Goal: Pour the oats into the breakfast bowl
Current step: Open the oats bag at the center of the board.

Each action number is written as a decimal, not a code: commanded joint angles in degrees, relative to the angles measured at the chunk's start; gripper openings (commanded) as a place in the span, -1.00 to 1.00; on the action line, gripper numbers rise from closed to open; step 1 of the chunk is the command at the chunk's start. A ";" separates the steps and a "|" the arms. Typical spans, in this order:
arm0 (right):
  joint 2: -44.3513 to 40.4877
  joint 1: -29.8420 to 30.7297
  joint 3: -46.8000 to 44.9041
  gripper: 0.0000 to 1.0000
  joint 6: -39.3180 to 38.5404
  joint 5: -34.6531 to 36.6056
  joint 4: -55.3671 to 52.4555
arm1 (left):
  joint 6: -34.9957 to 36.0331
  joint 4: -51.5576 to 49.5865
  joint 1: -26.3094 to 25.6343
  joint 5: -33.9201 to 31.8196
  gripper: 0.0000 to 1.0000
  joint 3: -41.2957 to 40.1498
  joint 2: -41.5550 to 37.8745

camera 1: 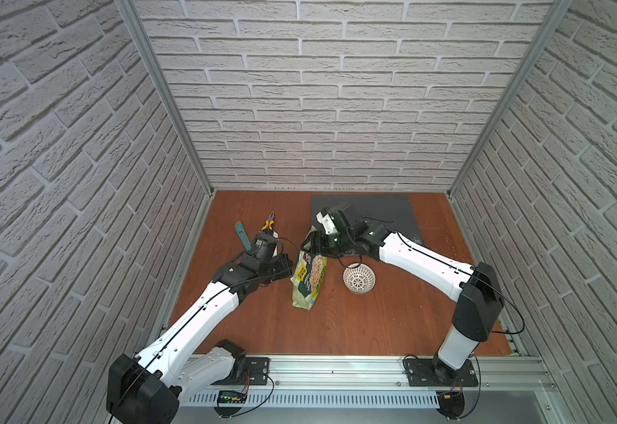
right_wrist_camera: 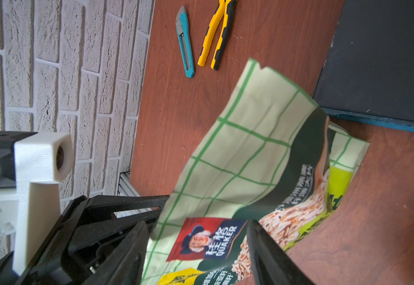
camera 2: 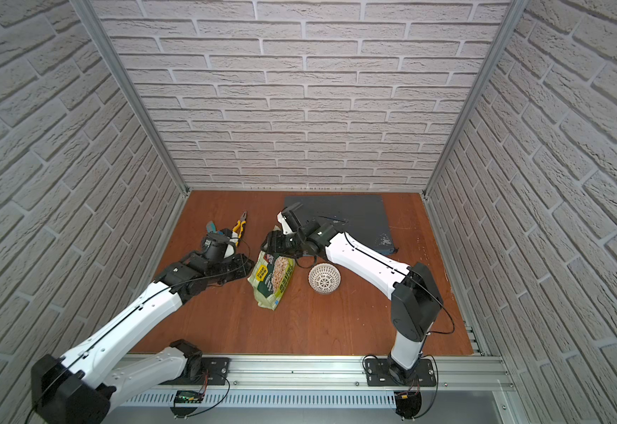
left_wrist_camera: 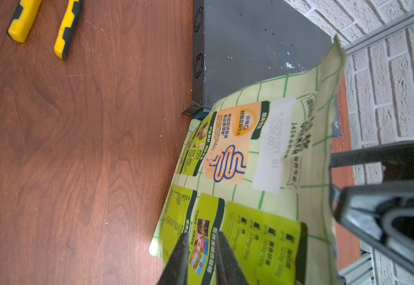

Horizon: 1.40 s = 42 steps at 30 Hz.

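Pale green plastic oat pouch leans on worktop, nine o'clock of white lattice bowl. Floppy, light film; probably take side seams. Holds unclear: left gripper nearly closed, right gripper wide astride it.

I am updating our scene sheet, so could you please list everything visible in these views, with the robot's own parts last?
oat pouch: one, pale green with dark green panel and yellow labels, mid-table, top end raised between the arms
bowl: one, white openwork, on the table beside the pouch, toward the right arm; looks empty
utility knife: one, teal and grey, far left part of the table
pliers: one pair, yellow and black handles, next to the knife
board: one, dark grey, flat at the table's back edge
table: one, reddish-brown wood
left gripper: one, black, nearly closed beside the pouch's side edge
right gripper: one, black, jaws open astride the pouch's top
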 commanded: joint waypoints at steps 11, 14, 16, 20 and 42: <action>-0.11 0.71 1.01 0.36 -1.12 1.05 -1.20 | 0.28 2.73 0.31 1.03 -0.54 0.36 -0.03; -0.06 0.66 1.32 0.25 -1.83 1.67 -2.55 | 0.28 2.51 0.33 0.51 -0.54 0.31 -0.16; -0.31 0.66 1.17 0.15 -2.13 1.89 -3.15 | 0.28 2.42 0.32 0.23 -0.54 0.31 -0.18; -0.75 0.66 0.82 -0.08 -2.10 1.52 -2.90 | 0.28 2.39 0.32 -0.01 -0.54 0.48 -0.20; -5.75 -0.93 -7.10 -0.94 -0.90 -2.78 4.43 | -2.29 5.57 1.19 5.86 -0.44 2.31 -3.91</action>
